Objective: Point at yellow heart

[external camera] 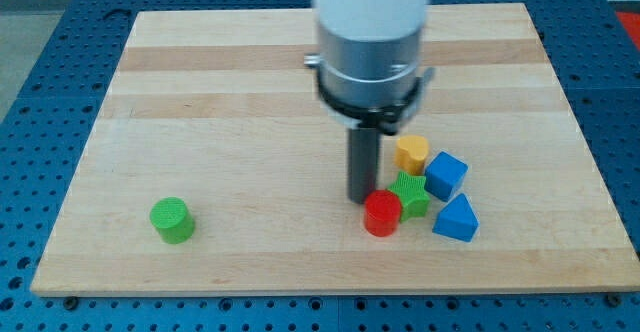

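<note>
The yellow heart [410, 153] lies on the wooden board [230, 102] right of centre. My tip [361, 200] is at the end of the dark rod, a little to the left of and below the heart, just left of the red cylinder [381, 213]. A green star [409, 194] sits directly below the heart. A blue cube [445, 175] lies to the heart's lower right. A blue triangle [457, 219] lies below the cube.
A green cylinder [172, 220] stands alone at the board's lower left. The arm's white and grey body [372, 32] hangs over the board's upper middle. Blue pegboard [40, 62] surrounds the board.
</note>
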`<state>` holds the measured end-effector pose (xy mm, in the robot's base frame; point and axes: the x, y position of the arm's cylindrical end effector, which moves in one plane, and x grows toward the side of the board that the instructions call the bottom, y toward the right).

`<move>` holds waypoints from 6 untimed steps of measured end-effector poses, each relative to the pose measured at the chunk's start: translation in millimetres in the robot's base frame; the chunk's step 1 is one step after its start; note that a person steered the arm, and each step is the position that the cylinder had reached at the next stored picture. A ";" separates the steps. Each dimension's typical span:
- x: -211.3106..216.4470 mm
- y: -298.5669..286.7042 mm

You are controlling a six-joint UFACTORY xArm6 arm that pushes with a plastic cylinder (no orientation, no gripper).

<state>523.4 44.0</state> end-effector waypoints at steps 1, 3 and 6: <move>-0.2 24.3; -38.3 -32.2; -84.1 -2.2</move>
